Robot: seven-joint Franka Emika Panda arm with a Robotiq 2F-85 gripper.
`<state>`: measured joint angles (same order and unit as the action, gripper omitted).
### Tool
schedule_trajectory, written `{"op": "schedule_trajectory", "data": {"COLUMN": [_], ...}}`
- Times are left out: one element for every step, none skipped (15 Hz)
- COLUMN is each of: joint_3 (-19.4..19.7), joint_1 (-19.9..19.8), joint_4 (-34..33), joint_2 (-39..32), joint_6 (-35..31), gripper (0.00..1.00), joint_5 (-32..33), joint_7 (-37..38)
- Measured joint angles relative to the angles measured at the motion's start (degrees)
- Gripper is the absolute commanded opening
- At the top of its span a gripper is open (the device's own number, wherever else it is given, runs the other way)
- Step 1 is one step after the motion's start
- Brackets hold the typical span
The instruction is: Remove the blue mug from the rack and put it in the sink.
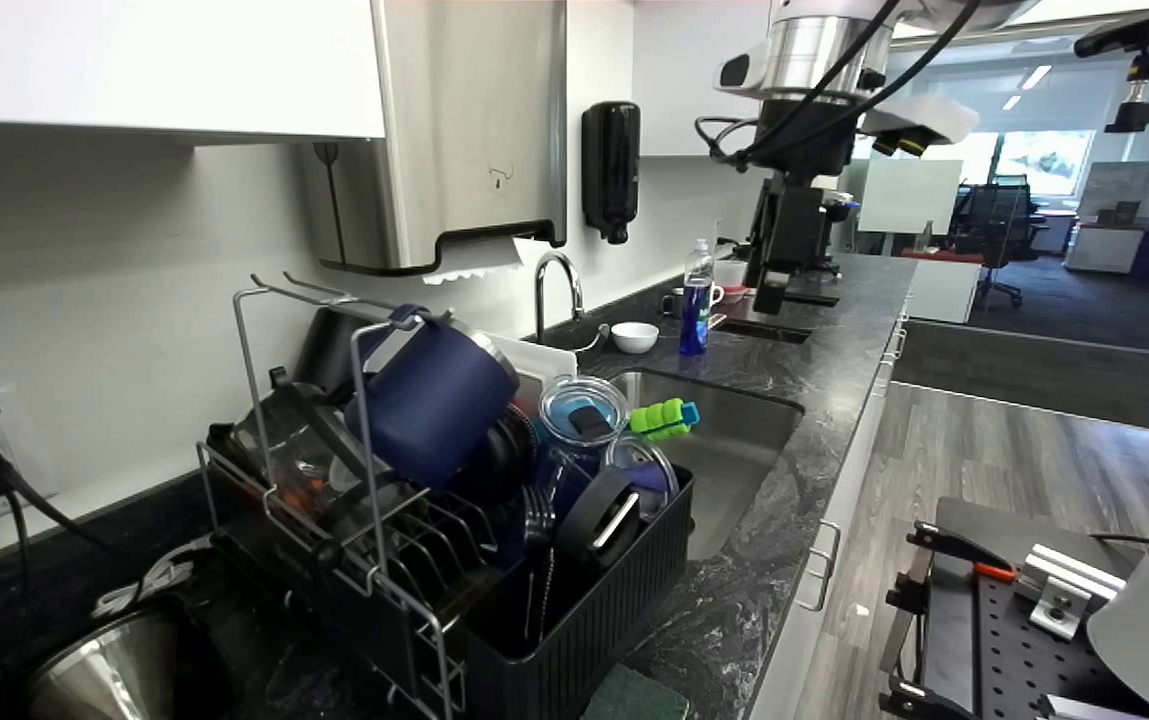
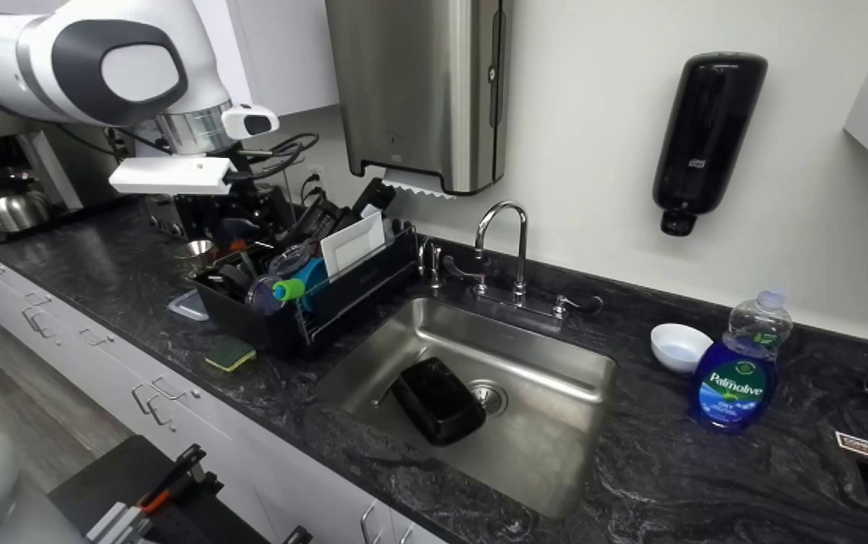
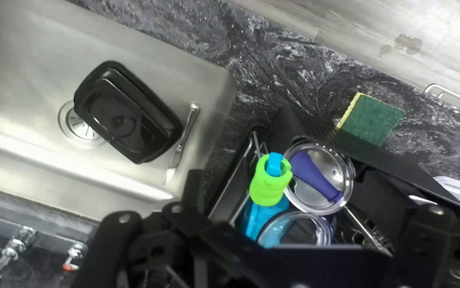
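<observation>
Black stone with pale veins formed the surface (image 2: 668, 483) along a pale wall (image 2: 592, 151), and the stainless-steel sink (image 2: 532, 453) let into it held a black rectangular container (image 2: 440, 400) and a silver knife (image 3: 188, 125). A curved chrome faucet (image 2: 521, 264) rose behind it. Just beside the sink stood the crowded black dish rack with silver wire (image 1: 624, 600). High in the rack sat the dark blue steel-rimmed mug (image 1: 434, 410), tilted, its handle at the upper wire; whether it was hooked there I could not tell. On the sink side of the mug stood a clear round lid (image 1: 582, 402), a white square plate (image 2: 353, 245) and a bottle with a lime-green grip and blue tip (image 3: 268, 188). A green-and-yellow sponge (image 3: 374, 118) lay on the surface near the rack. Past the sink were a white bowl (image 2: 679, 347) and a clear plastic bottle of blue liquid (image 2: 736, 385). Black fingers (image 3: 193, 192) stood wide apart in the wrist view; in an exterior view they hung above the surface, apart from the mug
</observation>
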<state>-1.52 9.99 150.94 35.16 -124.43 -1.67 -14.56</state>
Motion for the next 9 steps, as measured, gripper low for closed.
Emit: {"op": "schedule_trajectory", "data": {"joint_3": [0.1,0.3,0.6,1.1,1.8,2.9,4.1,5.7,7.3], "joint_1": [1.2,2.5,3.8,5.2,6.6,8.1,9.6,11.2,12.5], "joint_4": [0.0,0.0,-0.1,-0.1,-0.1,-0.2,-0.3,-0.6,-1.1], "joint_2": [-0.4,-0.8,-1.4,-2.2,-3.1,-4.2,-5.4,-6.6,-7.8], "joint_6": [-2.0,-4.1,-6.3,-8.6,-10.7,-12.5,-13.8,-14.5,-14.8], "gripper": [1.00,1.00,1.00,1.00,1.00,1.00,1.00,1.00,1.00], "joint_5": [-0.2,-0.6,-1.3,-2.3,-3.4,-4.9,-6.6,-8.5,-10.6], "joint_7": [-1.9,-3.9,-6.1,-8.5,-11.2,-14.4,-18.0,-22.1,-26.3]}}
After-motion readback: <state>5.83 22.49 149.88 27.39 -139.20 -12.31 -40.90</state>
